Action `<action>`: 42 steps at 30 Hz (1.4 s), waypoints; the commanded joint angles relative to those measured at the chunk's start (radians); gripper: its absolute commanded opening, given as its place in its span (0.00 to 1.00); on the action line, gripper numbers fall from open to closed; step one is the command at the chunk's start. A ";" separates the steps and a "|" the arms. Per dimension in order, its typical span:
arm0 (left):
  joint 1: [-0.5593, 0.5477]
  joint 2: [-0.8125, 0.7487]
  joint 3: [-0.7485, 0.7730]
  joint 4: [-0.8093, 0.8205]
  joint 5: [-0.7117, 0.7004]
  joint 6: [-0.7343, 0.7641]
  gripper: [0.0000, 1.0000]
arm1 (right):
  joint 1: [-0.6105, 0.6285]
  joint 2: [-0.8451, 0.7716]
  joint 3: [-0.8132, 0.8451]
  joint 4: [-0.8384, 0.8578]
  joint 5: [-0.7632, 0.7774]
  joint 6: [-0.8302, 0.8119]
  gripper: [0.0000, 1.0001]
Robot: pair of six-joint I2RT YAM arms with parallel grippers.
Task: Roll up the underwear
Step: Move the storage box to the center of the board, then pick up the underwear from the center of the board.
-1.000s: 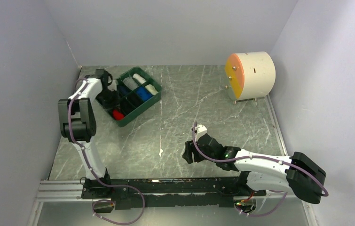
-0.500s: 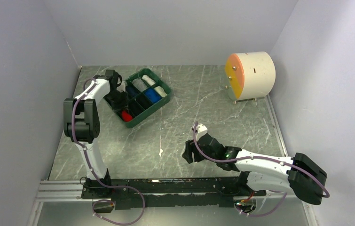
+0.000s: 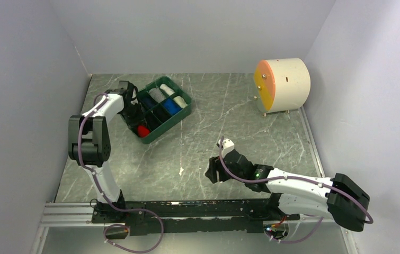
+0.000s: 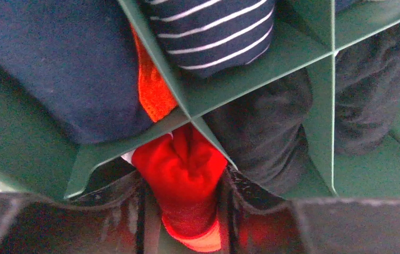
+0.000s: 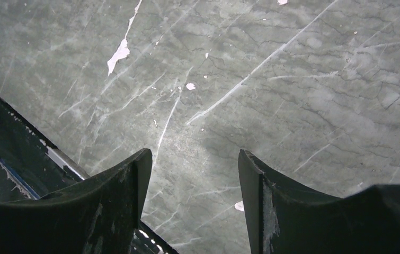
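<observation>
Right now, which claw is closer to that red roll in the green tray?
Left. The left gripper has the red underwear between its fingers; the right gripper hangs over the table, far off.

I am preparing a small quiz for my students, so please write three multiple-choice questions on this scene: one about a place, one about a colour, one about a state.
1. Where on the table does the green tray stand?
A) in the far left part
B) in the far right corner
C) at the near edge, between the arms

2. What colour is the cloth roll between the fingers of the left gripper?
A) white
B) red
C) yellow

3. In what state is the right gripper?
A) shut on cloth
B) out of view
C) open, holding nothing

Answers:
1 A, the top view shows the tray at the far left, by the left arm.
2 B, the left wrist view shows bright red cloth there.
3 C, its fingers stand apart over bare table.
</observation>
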 commanded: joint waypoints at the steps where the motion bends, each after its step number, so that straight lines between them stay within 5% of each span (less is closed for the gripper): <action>1: 0.013 -0.002 -0.020 -0.067 -0.073 -0.015 0.53 | 0.001 -0.033 0.020 0.005 0.007 -0.007 0.64; 9: 0.014 -0.051 0.055 -0.132 -0.070 -0.002 0.64 | 0.000 -0.046 0.007 0.005 0.009 -0.001 0.65; 14: 0.013 -0.061 0.097 -0.171 -0.091 0.014 0.62 | 0.000 -0.037 0.005 0.011 0.005 0.002 0.65; 27: 0.014 -0.011 0.105 -0.132 -0.099 0.019 0.21 | 0.000 -0.016 -0.017 0.040 0.000 0.005 0.64; 36: 0.014 0.075 0.061 -0.077 -0.098 0.008 0.09 | 0.000 -0.015 -0.013 0.025 0.001 0.004 0.64; 42: 0.014 0.017 0.108 -0.106 -0.080 0.012 0.27 | -0.001 -0.033 -0.017 0.012 0.011 0.004 0.64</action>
